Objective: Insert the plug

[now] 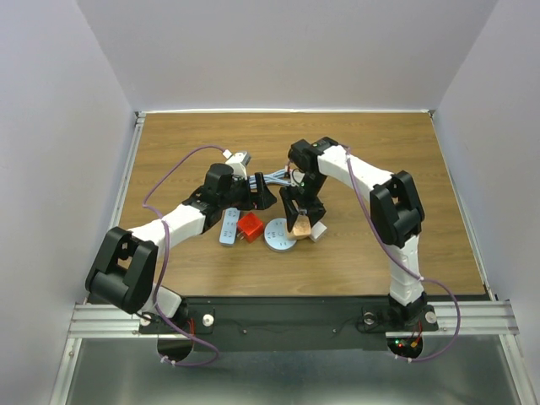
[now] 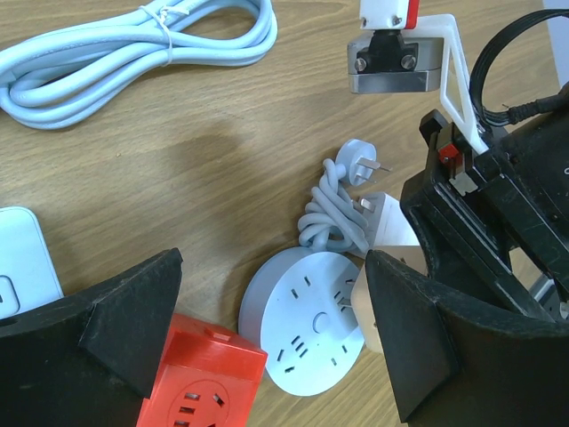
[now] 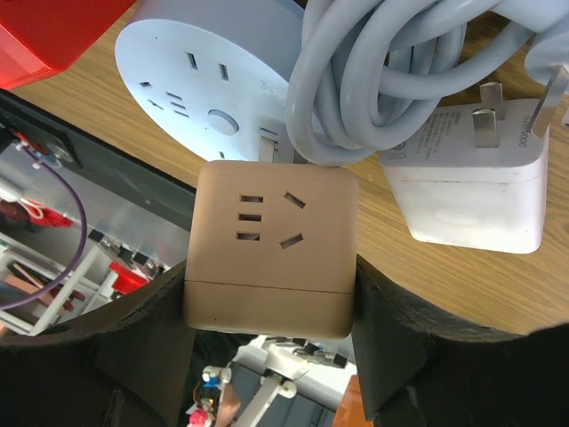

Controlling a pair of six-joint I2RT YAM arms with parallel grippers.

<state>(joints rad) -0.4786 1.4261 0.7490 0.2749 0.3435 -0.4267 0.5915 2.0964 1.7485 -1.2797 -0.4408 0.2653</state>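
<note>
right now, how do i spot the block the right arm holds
At the middle of the wooden table, find the right gripper. Clamped in it is the tan cube socket, beside the round white socket; its neighbours are red or white.

Surroundings as I see them from my console:
- Table [image 1: 372, 256]: brown wood-grain top, grain running side to side.
- Back wall [image 1: 287, 51], left wall [image 1: 51, 126], right wall [image 1: 506, 126]: plain off-white panels closing in the table on three sides.
- Aluminium rail [image 1: 110, 319]: slotted, along the near edge, with a black plate [image 1: 287, 314] on it.
- Grey metal surface [image 1: 295, 375]: below the rail, dully reflective.
- Light: even and soft, with faint shadows.
</note>
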